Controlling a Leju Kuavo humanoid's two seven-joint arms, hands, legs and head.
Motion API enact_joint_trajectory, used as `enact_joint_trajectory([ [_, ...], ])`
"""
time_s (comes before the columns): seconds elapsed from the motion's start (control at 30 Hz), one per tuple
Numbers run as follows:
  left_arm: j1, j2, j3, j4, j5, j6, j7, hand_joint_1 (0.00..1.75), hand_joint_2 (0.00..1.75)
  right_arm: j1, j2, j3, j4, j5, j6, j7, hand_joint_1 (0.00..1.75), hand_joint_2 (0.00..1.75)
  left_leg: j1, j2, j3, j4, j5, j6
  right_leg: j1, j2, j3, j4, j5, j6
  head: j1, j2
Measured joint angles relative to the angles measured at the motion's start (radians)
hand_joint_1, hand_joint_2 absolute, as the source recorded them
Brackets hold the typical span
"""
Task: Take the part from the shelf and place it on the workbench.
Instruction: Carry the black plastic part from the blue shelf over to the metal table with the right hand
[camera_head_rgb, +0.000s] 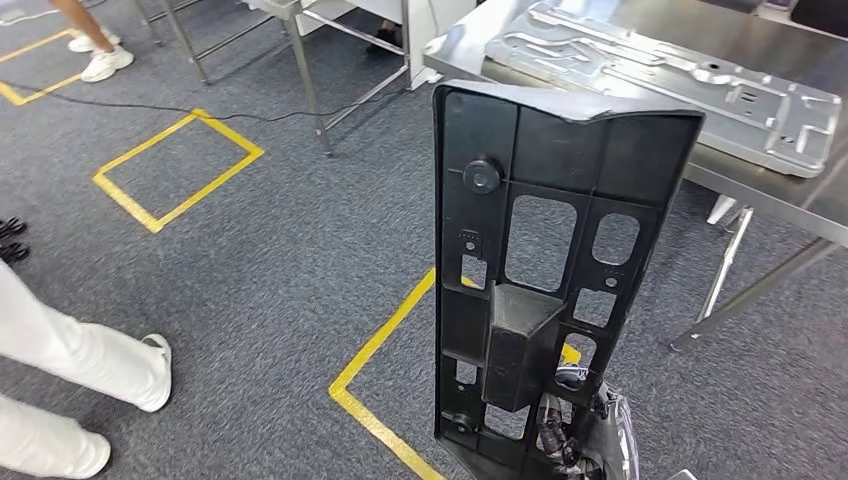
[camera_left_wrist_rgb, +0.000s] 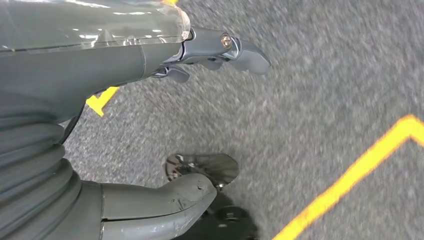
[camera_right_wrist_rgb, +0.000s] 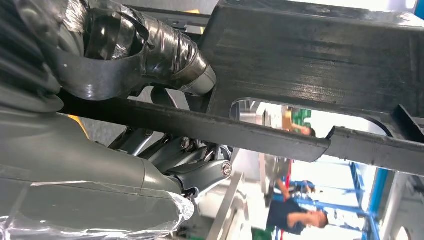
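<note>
A tall black plastic part (camera_head_rgb: 540, 270) with several cut-outs stands upright in front of me, held at its lower end by my right hand (camera_head_rgb: 580, 430). In the right wrist view the thumb and fingers (camera_right_wrist_rgb: 190, 160) clamp the part's black edge (camera_right_wrist_rgb: 280, 135). The steel workbench (camera_head_rgb: 790, 190) stands just behind and to the right of the part. My left hand (camera_left_wrist_rgb: 200, 55) hangs over the grey carpet with its fingers apart and nothing in them.
A stamped metal panel (camera_head_rgb: 680, 70) lies on the workbench. Yellow tape lines (camera_head_rgb: 390, 340) mark the carpet. A person's white-trousered legs (camera_head_rgb: 70, 370) stand at the left. Metal frame legs (camera_head_rgb: 305, 70) rise at the back; another person's shoes (camera_head_rgb: 100, 55) are far left.
</note>
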Motion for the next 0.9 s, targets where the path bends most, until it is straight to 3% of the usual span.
enact_joint_trajectory([
  [0.03,0.002,-0.001,0.0,-0.003,0.0,-0.002,0.001,0.0,1.75,0.0,0.0,0.0,0.0,0.0,0.0,0.001,1.75,1.75,0.0,-0.005,-0.028,0.057,-0.018,0.0,0.002,0.012,-0.001,0.001,0.0,-0.001,0.0,0.0],
  [0.07,0.005,-0.003,0.0,-0.006,0.0,-0.005,0.001,0.0,1.75,0.0,0.0,0.0,0.0,0.0,0.0,0.003,1.75,1.75,0.0,-0.007,-0.041,0.08,-0.015,0.0,0.004,0.025,-0.001,0.003,0.0,-0.002,0.0,0.0],
  [0.1,0.006,-0.004,-0.001,-0.01,0.0,-0.006,0.002,0.0,1.75,0.0,0.0,0.0,0.0,0.0,0.0,0.005,1.75,1.75,0.0,-0.009,-0.037,0.064,0.009,0.003,0.006,0.039,-0.001,0.005,-0.001,-0.002,0.0,0.0],
  [0.13,0.007,-0.005,-0.001,-0.013,0.0,-0.007,0.002,0.0,1.75,-0.001,0.0,0.0,0.0,0.0,0.0,0.006,1.75,1.75,0.0,-0.016,-0.016,0.011,0.047,0.007,0.007,0.053,0.0,0.008,-0.002,-0.001,0.0,0.0],
  [0.2,0.008,-0.005,-0.002,-0.02,0.0,-0.009,0.002,0.0,1.75,-0.002,0.0,0.0,0.0,0.0,0.0,0.007,1.75,1.75,0.0,-0.067,0.037,-0.121,0.111,0.019,0.007,0.078,-0.004,0.015,-0.004,0.002,0.0,0.0],
  [0.27,0.01,-0.006,-0.002,-0.026,0.0,-0.01,0.002,0.0,1.75,-0.004,0.0,0.0,0.0,0.0,0.001,0.008,1.75,1.75,-0.002,-0.104,0.061,-0.181,0.124,0.026,0.002,0.1,-0.013,0.02,-0.002,0.013,0.0,0.0],
  [0.33,0.009,-0.009,-0.003,-0.03,0.0,-0.011,0.003,0.0,1.75,-0.004,0.0,0.0,0.0,0.0,0.001,0.009,1.75,1.75,-0.006,-0.089,0.064,-0.189,0.127,0.032,-0.002,0.124,-0.021,0.016,0.004,0.029,0.0,0.0],
  [0.37,0.009,-0.011,-0.005,-0.032,0.0,-0.012,0.002,0.0,1.75,-0.003,0.0,0.0,0.0,0.0,0.0,0.009,1.75,1.75,-0.005,-0.076,0.069,-0.198,0.131,0.037,-0.001,0.118,-0.023,0.017,0.003,0.035,0.0,0.0],
  [0.43,0.009,-0.014,-0.006,-0.036,0.0,-0.013,0.002,0.0,1.75,-0.005,0.0,0.0,0.0,0.0,0.0,0.01,1.75,1.75,0.0,-0.046,0.077,-0.216,0.14,0.052,0.003,0.065,-0.046,0.064,-0.029,0.045,0.0,0.0],
  [0.5,0.013,-0.015,-0.007,-0.039,0.0,-0.013,0.002,0.0,1.75,-0.009,0.0,0.0,0.0,0.0,0.0,0.01,1.75,1.75,-0.001,-0.017,0.079,-0.222,0.142,0.059,0.002,0.009,-0.103,0.183,-0.096,0.052,0.001,0.0],
  [0.57,0.014,-0.015,-0.007,-0.039,0.0,-0.016,0.003,0.0,1.75,-0.01,0.0,0.0,0.0,0.002,-0.001,0.01,1.75,1.75,-0.002,0.005,0.077,-0.221,0.139,0.057,-0.002,-0.002,-0.145,0.273,-0.127,0.058,0.001,0.0],
  [0.6,0.014,-0.016,-0.007,-0.039,0.001,-0.019,0.004,0.0,1.75,-0.009,0.0,0.0,0.0,0.004,-0.003,0.011,1.75,1.75,-0.002,0.013,0.078,-0.22,0.137,0.055,-0.004,-0.004,-0.139,0.269,-0.115,0.06,0.001,0.0],
  [0.63,0.012,-0.017,-0.007,-0.039,0.001,-0.022,0.005,0.0,1.75,-0.009,0.0,0.0,0.0,0.009,-0.005,0.013,1.75,1.75,-0.002,0.017,0.08,-0.219,0.135,0.052,-0.006,-0.006,-0.112,0.226,-0.088,0.061,0.001,0.0],
  [0.67,0.011,-0.019,-0.007,-0.04,0.002,-0.025,0.007,0.0,1.75,-0.01,0.0,0.0,0.0,0.014,-0.006,0.015,1.75,1.75,-0.001,0.021,0.082,-0.218,0.132,0.048,-0.008,-0.009,-0.069,0.156,-0.054,0.061,0.001,0.0],
  [0.73,0.009,-0.022,-0.007,-0.042,0.005,-0.031,0.01,0.0,1.75,-0.011,0.0,0.0,0.0,0.025,-0.01,0.021,1.75,1.75,-0.003,0.025,0.087,-0.214,0.125,0.038,-0.006,-0.016,0.001,0.037,-0.02,0.053,0.001,0.0],
  [0.77,0.009,-0.023,-0.007,-0.044,0.006,-0.033,0.011,0.0,1.75,-0.012,0.0,0.0,0.0,0.029,-0.011,0.023,1.75,1.75,-0.005,0.026,0.088,-0.213,0.122,0.032,-0.003,-0.018,0.018,0.008,-0.018,0.048,0.0,0.0],
  [0.9,0.008,-0.024,-0.008,-0.051,0.007,-0.037,0.012,0.0,1.75,-0.012,-0.001,0.002,0.0,0.037,-0.018,0.027,1.75,1.75,-0.002,0.023,0.093,-0.204,0.108,0.011,0.002,-0.014,0.025,-0.001,-0.027,0.02,0.0,0.0],
])
